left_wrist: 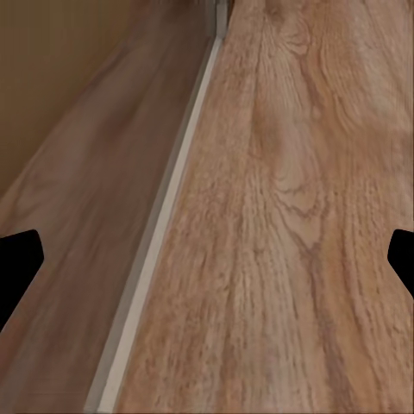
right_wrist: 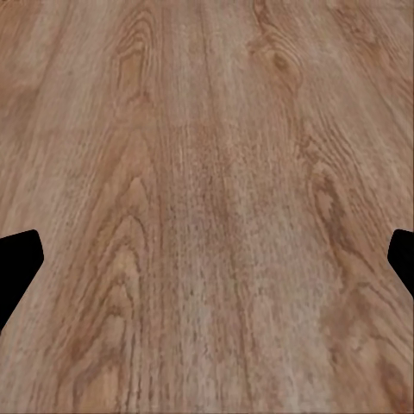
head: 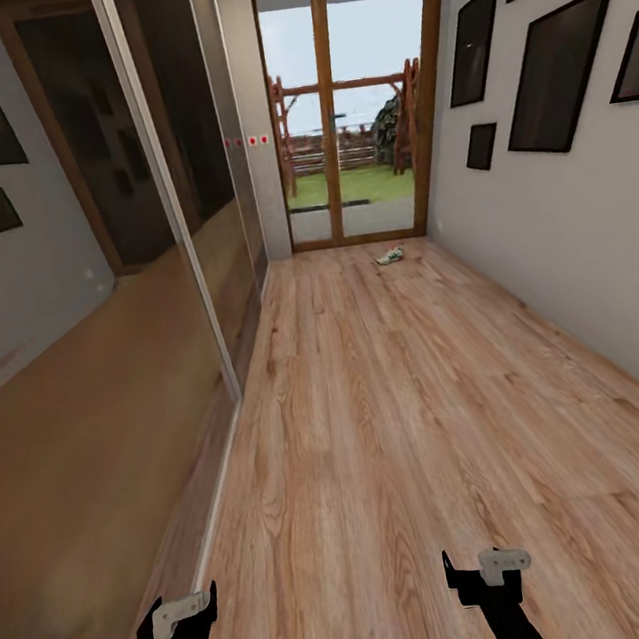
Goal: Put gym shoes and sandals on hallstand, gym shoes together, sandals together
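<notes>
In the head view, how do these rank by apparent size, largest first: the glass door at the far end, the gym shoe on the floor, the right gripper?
1. Glass door: largest, even though farthest.
2. Right gripper: nearness to the camera enlarges it.
3. Gym shoe: smallest, far down the corridor floor, so its true size is unsure.

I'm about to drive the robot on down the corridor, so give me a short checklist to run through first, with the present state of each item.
1. A shoe to aim for is in sight: ok. One gym shoe lies on the corridor floor at the far end, near the glass door.
2. Path to it is free: ok, bare planks ahead in the head view.
3. Left pincer empty and open: ok; fingers apart, nothing between them.
4. Right pincer empty and open: ok, likewise.
5. Clearance on the left: cannot tell for sure; the left pincer hangs close to the mirrored sliding door.
6. Other shoes and rack located: cannot tell.
</notes>
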